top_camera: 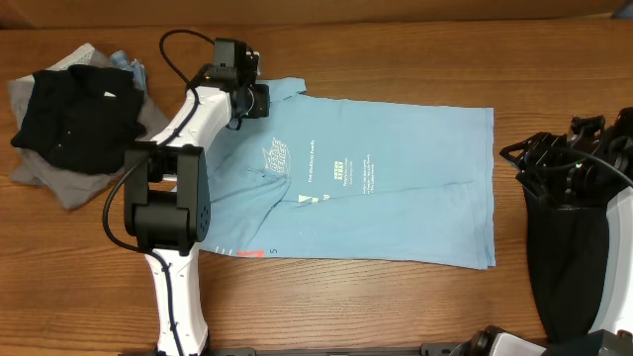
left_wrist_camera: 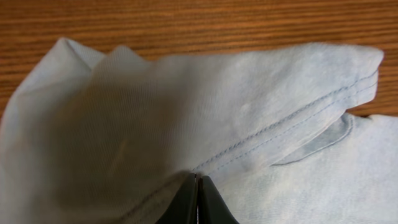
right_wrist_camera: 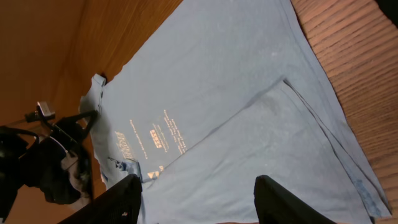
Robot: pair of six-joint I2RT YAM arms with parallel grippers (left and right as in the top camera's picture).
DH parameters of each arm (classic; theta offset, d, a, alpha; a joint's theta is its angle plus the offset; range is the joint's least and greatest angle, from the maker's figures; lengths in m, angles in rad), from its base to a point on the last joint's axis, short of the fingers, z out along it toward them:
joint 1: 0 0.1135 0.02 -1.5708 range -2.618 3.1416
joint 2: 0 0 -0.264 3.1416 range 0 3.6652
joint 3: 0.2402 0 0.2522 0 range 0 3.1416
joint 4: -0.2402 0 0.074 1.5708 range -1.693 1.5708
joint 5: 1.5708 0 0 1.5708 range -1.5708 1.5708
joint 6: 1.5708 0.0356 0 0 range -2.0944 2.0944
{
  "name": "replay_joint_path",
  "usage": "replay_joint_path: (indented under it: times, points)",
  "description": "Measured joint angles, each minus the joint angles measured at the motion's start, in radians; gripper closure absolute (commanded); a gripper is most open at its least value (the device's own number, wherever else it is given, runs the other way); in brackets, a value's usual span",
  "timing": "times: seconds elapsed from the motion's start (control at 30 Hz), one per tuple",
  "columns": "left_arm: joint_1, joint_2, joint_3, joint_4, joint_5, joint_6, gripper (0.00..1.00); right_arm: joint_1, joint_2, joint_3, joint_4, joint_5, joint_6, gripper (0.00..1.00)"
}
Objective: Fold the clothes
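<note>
Overhead view: A light blue T-shirt [top_camera: 396,198] of soft cloth, bearing small white print, lies spread flat across the middle of the brown wooden table [top_camera: 396,59]. A heap of black and grey garments [top_camera: 74,124] sits at upper left, just beside the shirt's edge. The left gripper [top_camera: 259,99], on a white arm with black joints, is down at the shirt's upper left corner; its opening cannot be read here. The black right arm [top_camera: 574,163] stands at the right edge, clear of the shirt.

Left wrist view: At bottom centre the left gripper [left_wrist_camera: 198,186] has its fingers pressed together with no gap, pinching a raised fold of the T-shirt beside a stitched seam. Bare table shows along the top of the frame.

Right wrist view: The right gripper [right_wrist_camera: 199,199] is spread wide, one finger at lower left and one at lower right, with nothing between them, held above the table just beside the T-shirt. Only this view shows a doubled layer of cloth at lower right.
</note>
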Motion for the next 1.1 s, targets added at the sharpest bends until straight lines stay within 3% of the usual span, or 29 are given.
replay_joint_path:
  times: [0.1,0.3,0.33,1.1]
  points:
    - [0.000,0.000,0.022,-0.027,0.000,0.000,0.96,0.000,0.000,0.000,0.001,0.002,0.000,0.39]
    - [-0.002,0.000,0.034,-0.081,-0.004,0.023,0.53,0.000,0.000,0.000,0.000,0.010,0.001,0.38]
    - [-0.004,0.000,0.034,-0.084,-0.004,0.034,0.52,0.000,0.000,0.000,0.000,0.013,0.000,0.38]
    - [-0.036,0.019,0.034,-0.034,-0.113,0.087,0.59,0.000,0.000,0.000,-0.005,0.049,0.000,0.38]
